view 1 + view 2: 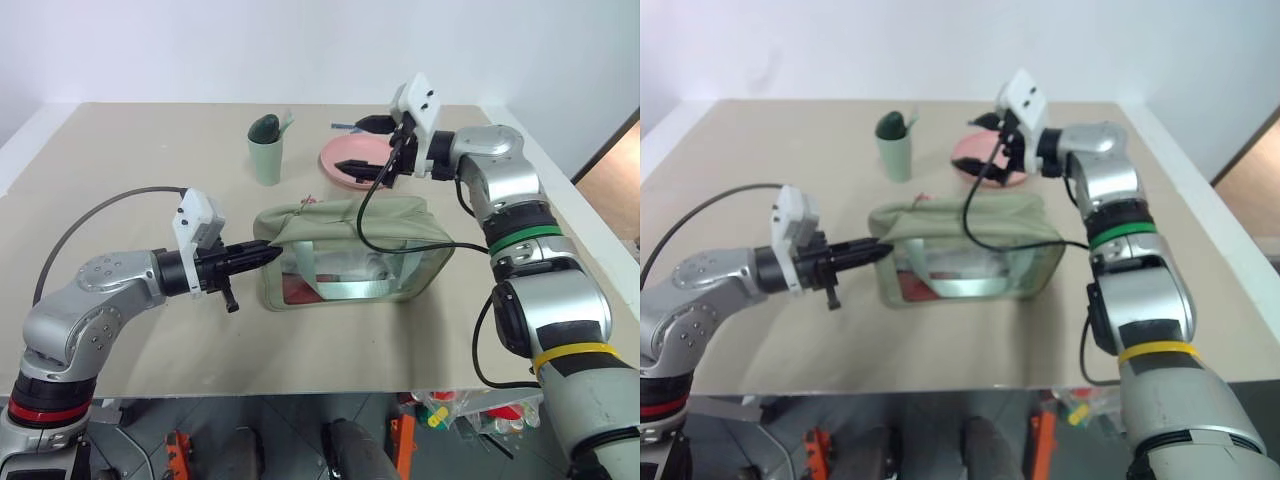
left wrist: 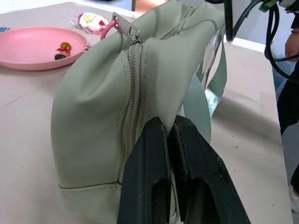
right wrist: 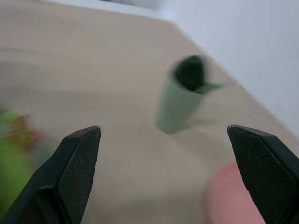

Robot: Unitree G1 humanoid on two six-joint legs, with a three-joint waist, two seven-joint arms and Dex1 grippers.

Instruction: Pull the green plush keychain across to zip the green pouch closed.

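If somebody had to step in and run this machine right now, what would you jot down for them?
Left gripper: shut on the left end of the green pouch, pinching a fold of fabric beside the zipper.
Right gripper: open and empty, raised above the pink plate behind the pouch, facing the sage-green cup.
The pouch sits mid-table. The green plush keychain is a blurred green shape at the edge of the right wrist view.
Done: the zipper looks closed along the end near the left gripper.
Left: take the keychain with the right gripper and pull it across to zip the pouch closed, then let go of the pouch.
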